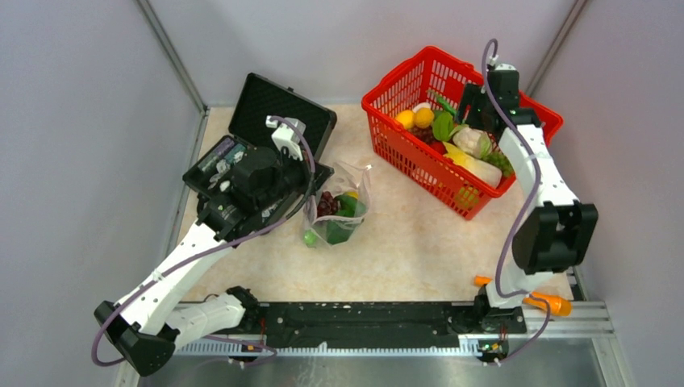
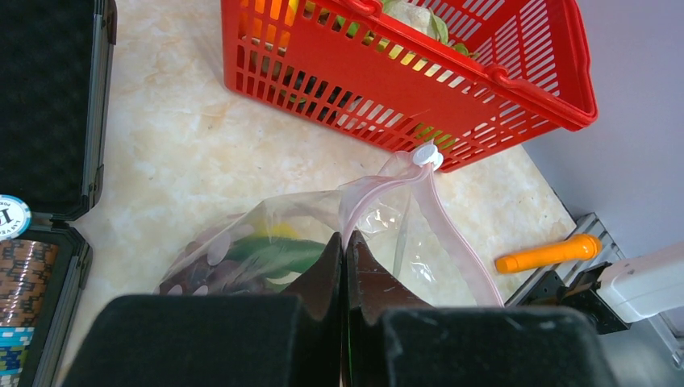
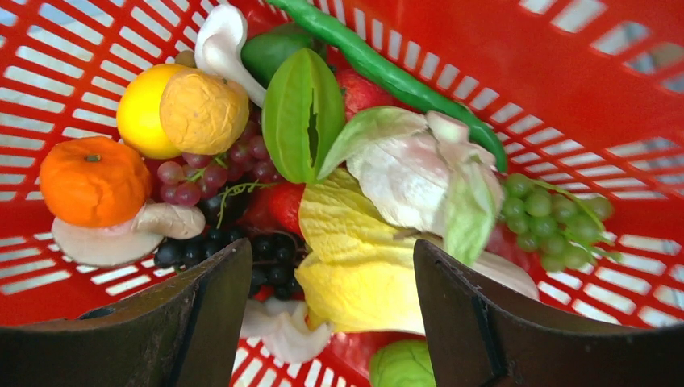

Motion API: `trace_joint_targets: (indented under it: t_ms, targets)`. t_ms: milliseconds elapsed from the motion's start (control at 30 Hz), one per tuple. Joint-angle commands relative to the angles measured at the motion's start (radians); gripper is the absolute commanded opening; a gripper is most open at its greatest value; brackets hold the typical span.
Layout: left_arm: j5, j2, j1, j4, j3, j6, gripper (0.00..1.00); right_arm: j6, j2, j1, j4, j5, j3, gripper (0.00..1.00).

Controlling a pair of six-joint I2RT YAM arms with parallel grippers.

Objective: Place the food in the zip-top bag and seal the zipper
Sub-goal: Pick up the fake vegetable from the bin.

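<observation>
Tightly pinched in L tool (image 2: 345, 246), zipper (image 2: 452, 234)

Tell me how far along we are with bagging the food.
Done: purple grapes and a green piece already sit in the zip-top bag. In hand: the left pincer is shut on the bag's mouth by the zipper, while the right pincer hangs open over the food in the red basket. Left: many pieces lie there, and the zipper looks unsealed.

A clear zip-top bag (image 2: 242, 230) holding green and purple food (image 2: 274, 254) is pinched at its pink zipper (image 2: 458, 238) by the left gripper (image 2: 345, 246).
</observation>
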Motion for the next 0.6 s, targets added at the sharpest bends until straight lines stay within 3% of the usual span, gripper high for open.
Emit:
trace_joint_targets:
  t_ms: [0, 200, 433, 567]
  targets:
    - [0.010, -0.025, 0.000, 0.055, -0.007, 0.001, 0.00, -0.005, 0.114, -0.008, -0.008, -0.131, 0.141, 0.72]
    - [0.002, -0.029, 0.000, 0.056, -0.006, 0.008, 0.00, 0.084, 0.300, -0.005, 0.041, -0.190, 0.289, 0.72]
    - [-0.027, -0.054, 0.000, 0.038, -0.017, 0.012, 0.00, -0.003, 0.680, 0.037, -0.284, -0.014, 0.798, 0.72]
    - [-0.053, -0.066, 0.000, 0.038, -0.030, 0.014, 0.00, -0.071, 0.737, 0.057, -0.303, -0.075, 0.773, 0.68]
